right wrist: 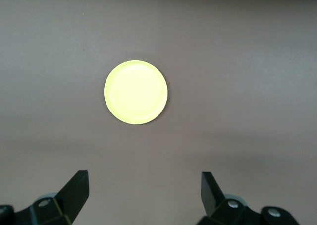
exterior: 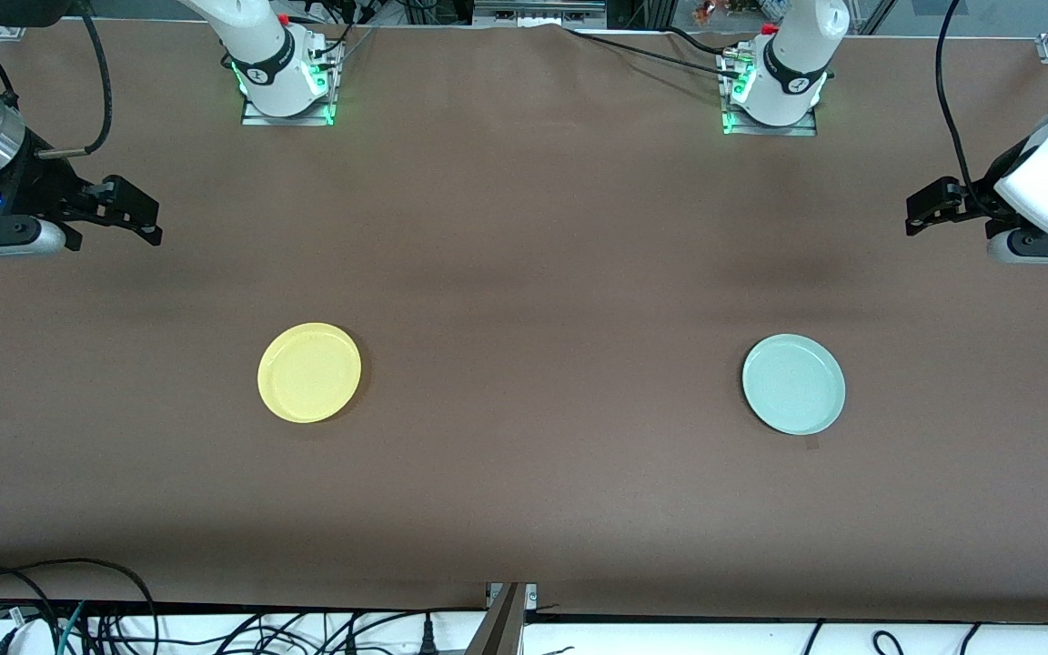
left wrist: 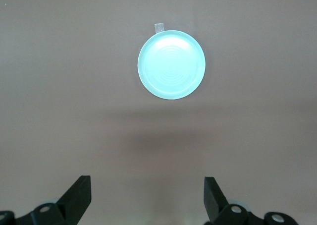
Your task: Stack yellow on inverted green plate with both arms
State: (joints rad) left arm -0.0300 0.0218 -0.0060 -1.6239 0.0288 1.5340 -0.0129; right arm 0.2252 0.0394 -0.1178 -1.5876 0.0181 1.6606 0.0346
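The yellow plate (exterior: pixel 309 372) lies flat on the brown table toward the right arm's end; it also shows in the right wrist view (right wrist: pixel 135 92). The pale green plate (exterior: pixel 793 383) lies flat toward the left arm's end, with faint concentric rings on its upward face in the left wrist view (left wrist: pixel 171 65). The two plates are far apart. My right gripper (exterior: pixel 149 218) hangs open and empty over bare table at its end, apart from the yellow plate. My left gripper (exterior: pixel 920 211) hangs open and empty over bare table at its end, apart from the green plate.
A small piece of tape (left wrist: pixel 159 27) sticks to the table at the green plate's edge. The arm bases (exterior: pixel 286 86) (exterior: pixel 771 95) stand along the table's back edge. Cables (exterior: pixel 78 619) lie along the table's front edge.
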